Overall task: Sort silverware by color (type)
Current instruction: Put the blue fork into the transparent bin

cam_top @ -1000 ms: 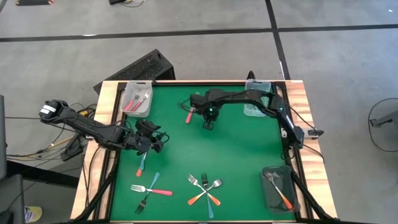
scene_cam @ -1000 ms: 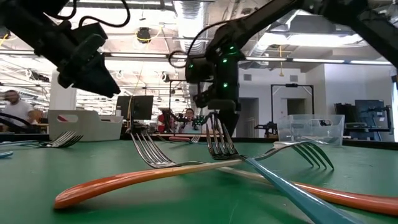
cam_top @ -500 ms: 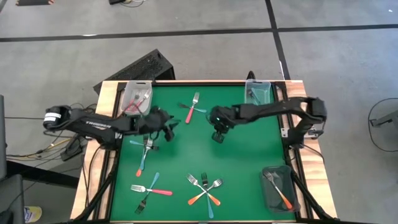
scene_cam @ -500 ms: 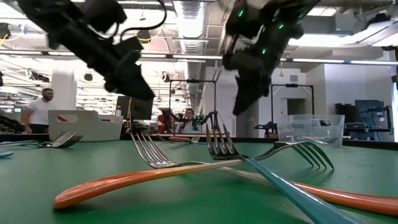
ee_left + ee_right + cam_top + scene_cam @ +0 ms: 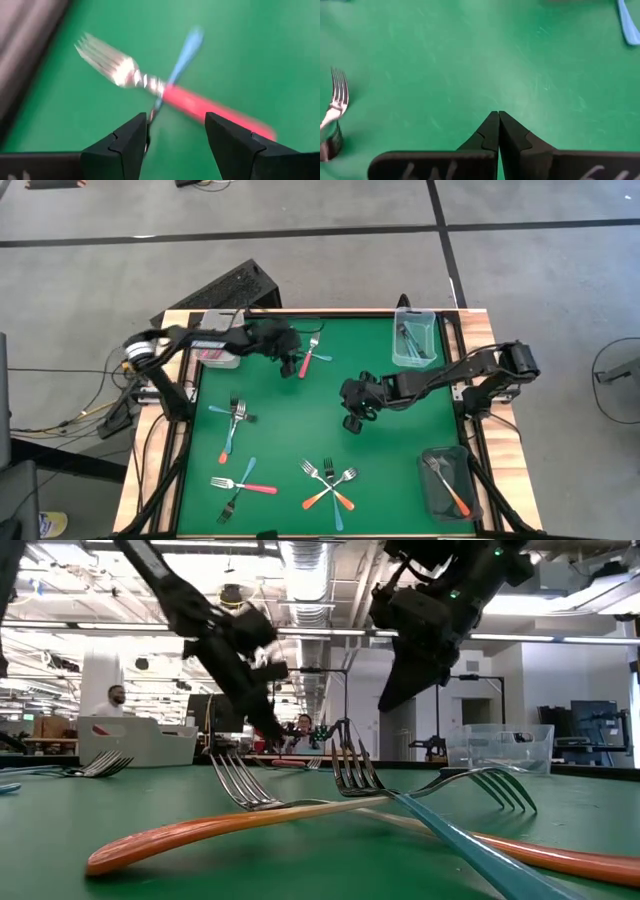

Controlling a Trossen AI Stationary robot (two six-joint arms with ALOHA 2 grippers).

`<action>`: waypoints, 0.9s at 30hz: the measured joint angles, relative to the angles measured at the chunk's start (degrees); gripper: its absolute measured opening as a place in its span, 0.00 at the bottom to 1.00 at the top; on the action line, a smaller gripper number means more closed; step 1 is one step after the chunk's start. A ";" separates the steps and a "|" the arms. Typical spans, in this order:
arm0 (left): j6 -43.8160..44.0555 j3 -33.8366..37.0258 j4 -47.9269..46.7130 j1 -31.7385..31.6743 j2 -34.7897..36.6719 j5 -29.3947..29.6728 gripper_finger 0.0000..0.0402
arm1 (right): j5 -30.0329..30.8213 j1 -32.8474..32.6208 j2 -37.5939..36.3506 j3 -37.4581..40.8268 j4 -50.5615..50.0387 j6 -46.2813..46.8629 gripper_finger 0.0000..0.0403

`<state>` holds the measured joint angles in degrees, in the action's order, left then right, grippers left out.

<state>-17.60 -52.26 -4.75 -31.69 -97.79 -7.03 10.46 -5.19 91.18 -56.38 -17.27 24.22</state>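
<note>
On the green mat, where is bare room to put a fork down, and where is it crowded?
Bare mat lies between the right hand, the crossed forks at the near edge and the dark bin. It is crowded around the left hand, above the pink-red and blue forks, and along the near-left side.

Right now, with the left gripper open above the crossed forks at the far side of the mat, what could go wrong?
1. The pink-red fork lies crossed over a blue fork. The open left gripper might catch both, or knock the blue one aside.
2. The pink-red handle is slim and flat on the green mat, so the fingers could slide off it.
3. The right gripper, shut and empty at mid-table, may crowd the left arm's path.
</note>
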 joint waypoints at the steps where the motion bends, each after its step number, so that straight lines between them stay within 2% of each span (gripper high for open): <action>1: -1.48 -1.60 -2.53 -0.47 -2.02 -0.13 0.47 | 0.17 -0.47 0.04 -0.01 0.01 0.61 0.06; 7: -4.38 -8.87 -8.28 -1.61 -10.59 1.25 0.47 | 4.89 -3.65 0.13 -0.06 -2.36 4.24 0.06; 14: -7.70 -10.33 -7.76 -1.72 -11.81 -0.46 0.45 | 8.14 -6.20 0.13 -0.06 -3.33 6.91 0.06; 21: -10.84 -10.30 -7.22 -1.67 -11.92 -1.14 0.25 | 8.20 -6.83 0.13 -0.06 -3.29 7.46 0.06; 27: -8.67 -10.28 -8.22 -2.33 -12.01 -4.20 0.05 | 8.27 -6.30 0.15 -0.06 -3.28 7.35 0.06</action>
<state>-26.27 -62.54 -12.97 -34.02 -109.80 -11.23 18.73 -11.49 91.33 -56.45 -20.54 31.57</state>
